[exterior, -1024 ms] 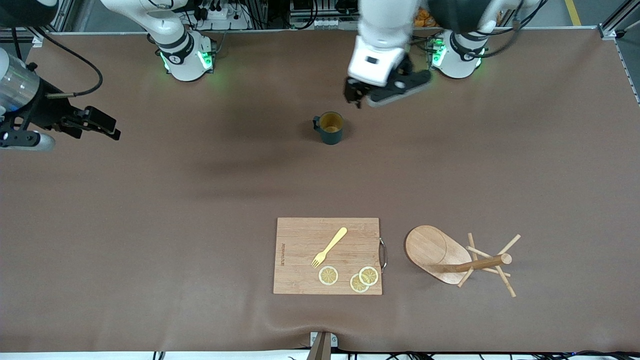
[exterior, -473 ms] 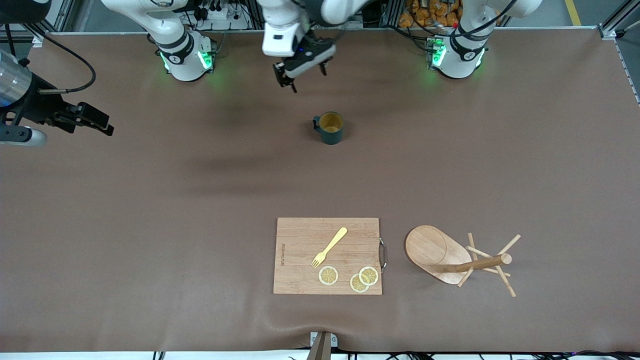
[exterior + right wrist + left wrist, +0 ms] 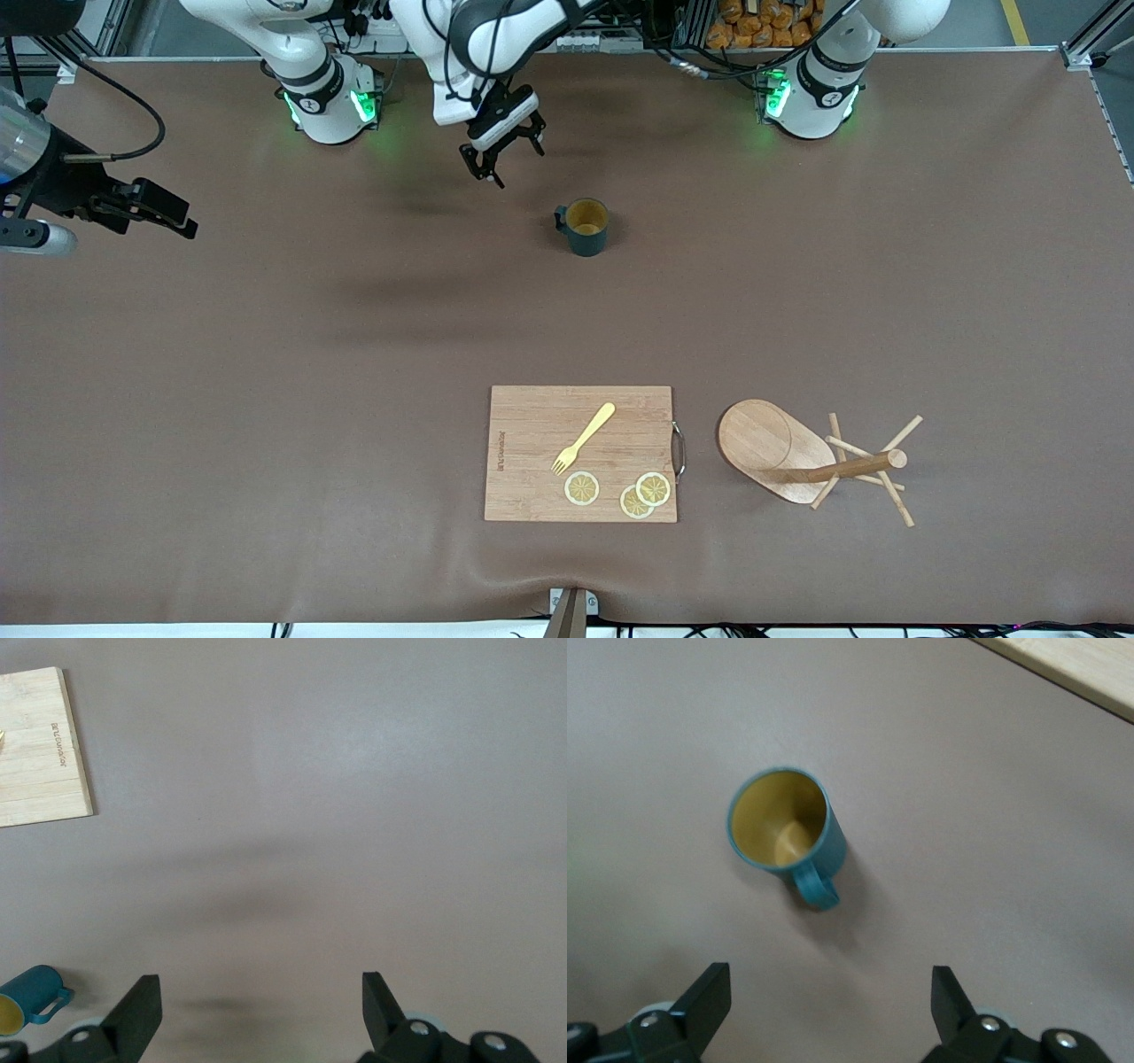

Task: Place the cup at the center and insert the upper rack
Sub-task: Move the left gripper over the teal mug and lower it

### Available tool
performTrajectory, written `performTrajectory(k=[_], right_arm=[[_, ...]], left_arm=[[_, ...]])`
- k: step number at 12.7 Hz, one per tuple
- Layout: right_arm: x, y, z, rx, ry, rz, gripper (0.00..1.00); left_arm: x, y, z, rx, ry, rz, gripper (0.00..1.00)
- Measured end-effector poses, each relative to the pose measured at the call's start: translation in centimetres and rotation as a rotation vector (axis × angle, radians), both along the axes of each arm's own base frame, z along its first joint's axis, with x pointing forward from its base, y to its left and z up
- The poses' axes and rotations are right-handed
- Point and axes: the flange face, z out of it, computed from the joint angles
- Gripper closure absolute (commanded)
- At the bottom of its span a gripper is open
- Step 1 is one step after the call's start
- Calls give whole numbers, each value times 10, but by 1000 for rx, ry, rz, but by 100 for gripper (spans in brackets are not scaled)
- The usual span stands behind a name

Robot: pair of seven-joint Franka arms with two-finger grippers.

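Looking at your left gripper (image 3: 500, 159): it hangs over bare table, jaws spread wide and holding nothing, up in the air off to the side of the small dark teal mug (image 3: 585, 227). In the left wrist view that mug (image 3: 786, 832) stands upright ahead of the spread fingers (image 3: 707, 1003), loop handle turned toward them, tan-yellow inside showing, not touched. Your right gripper (image 3: 164, 215) waits over the right arm's end of the table, jaws also apart and empty; the right wrist view catches the mug (image 3: 32, 997) well off to one side of the fingers (image 3: 138, 1013). The light wooden mug tree with oval base (image 3: 802, 461) stands upright, well apart from both sets of jaws, just beside the rectangular wooden cutting board (image 3: 532, 443), which carries a yellow fork (image 3: 583, 438) and three lemon slices (image 3: 582, 488).
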Motion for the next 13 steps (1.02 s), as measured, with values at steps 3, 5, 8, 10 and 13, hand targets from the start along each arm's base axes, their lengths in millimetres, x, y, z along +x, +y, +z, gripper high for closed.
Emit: performTrajectory(k=[3,5,8,10,13], right_arm=[[0,-1,0,0,-2,-1,0],[0,-1,0,0,-4,-2,0],[1,-1,1,0,-9,-2,0],[1,-1,1,0,-11,-3,0],[1,-1,0,0,-11,-3,0]], left_arm=[[-4,-4,-38,13,-39,79,0],[1,0,-58,34,-50,115,0],[11,6,-92,55,-79,171,0],[9,6,-100,47,-105,227,0],[8,13,-111,83,-125,278,0]])
